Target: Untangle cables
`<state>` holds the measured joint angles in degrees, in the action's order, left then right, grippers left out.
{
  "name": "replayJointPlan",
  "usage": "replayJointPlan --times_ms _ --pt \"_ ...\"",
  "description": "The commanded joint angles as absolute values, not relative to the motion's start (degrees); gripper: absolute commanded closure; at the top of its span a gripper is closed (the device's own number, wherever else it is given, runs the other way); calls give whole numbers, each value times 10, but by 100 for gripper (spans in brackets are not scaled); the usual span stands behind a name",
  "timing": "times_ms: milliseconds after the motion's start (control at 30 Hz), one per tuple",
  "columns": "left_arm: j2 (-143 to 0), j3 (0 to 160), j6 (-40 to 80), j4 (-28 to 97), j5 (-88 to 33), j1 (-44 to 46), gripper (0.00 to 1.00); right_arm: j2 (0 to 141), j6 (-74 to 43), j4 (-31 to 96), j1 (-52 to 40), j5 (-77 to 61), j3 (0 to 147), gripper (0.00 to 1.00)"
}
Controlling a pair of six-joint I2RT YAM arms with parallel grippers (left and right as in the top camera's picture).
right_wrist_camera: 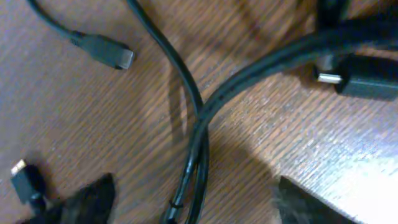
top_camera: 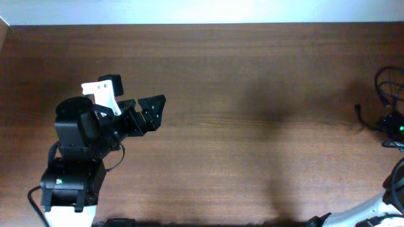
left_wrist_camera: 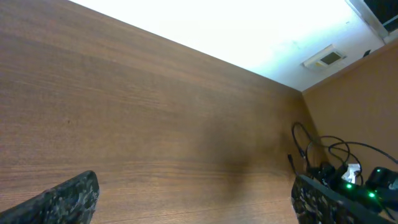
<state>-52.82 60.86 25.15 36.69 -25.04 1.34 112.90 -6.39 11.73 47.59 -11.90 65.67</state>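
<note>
The cables lie as thin black loops at the table's far right edge, and show small in the left wrist view. In the right wrist view, two strands cross and run down between the fingers. Loose plug ends lie at the upper left, lower left and upper right. My right gripper is open, low over the wood, with a paired strand between its fingers. In the overhead view it is mostly cut off. My left gripper is open and empty, far from the cables.
The brown wooden table runs wall to wall. The left arm's base stands at the front left. The right arm's white base and thicker wires sit at the front right corner.
</note>
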Motion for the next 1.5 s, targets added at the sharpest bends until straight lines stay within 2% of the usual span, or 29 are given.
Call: replayJointPlan --times_ms 0,33,67,133,267,400,500,767,800,833,900,933,1100,1200,1300,1367,1467 --pt "-524 613 258 365 -257 13 1 1147 -65 117 477 -138 658 52" --pt "-524 613 257 365 -257 13 1 1147 -65 117 477 -152 658 63" --pt "-524 613 258 365 -257 13 1 1147 -65 115 477 -166 658 80" --pt "-524 613 257 365 -256 13 1 1147 -65 103 477 -203 658 94" --pt "-524 613 257 365 -256 13 1 1145 -65 45 477 -319 662 96" --pt "-524 613 257 365 -256 13 1 1124 -73 -74 486 -463 693 96" --pt "-524 613 257 365 -257 13 1 1099 -102 -121 512 -458 744 96" --pt "-524 613 278 365 -258 13 1 1096 -150 -118 659 -459 830 96" --pt "-524 613 278 365 -259 13 1 1096 -154 -114 678 -459 829 66" --pt "-524 613 278 365 -259 13 1 1096 -154 -105 696 -459 829 19" --pt "-524 613 278 365 -261 13 1 1096 -163 -96 716 -470 829 18" --pt "-524 613 278 365 -264 13 1 1096 -176 -96 724 -490 829 0" --pt "-524 613 278 365 -292 13 1 1096 -202 -164 719 -627 830 1" --pt "-524 613 278 363 -298 13 1 1096 -239 -296 701 -725 830 2" --pt "-522 613 268 322 -312 13 1 1096 -424 -528 687 -755 830 2" --pt "-519 613 241 295 -278 13 4 1096 -563 -718 682 -746 837 2" --pt "-507 613 237 285 -229 13 4 1096 -741 -903 682 -725 879 2"
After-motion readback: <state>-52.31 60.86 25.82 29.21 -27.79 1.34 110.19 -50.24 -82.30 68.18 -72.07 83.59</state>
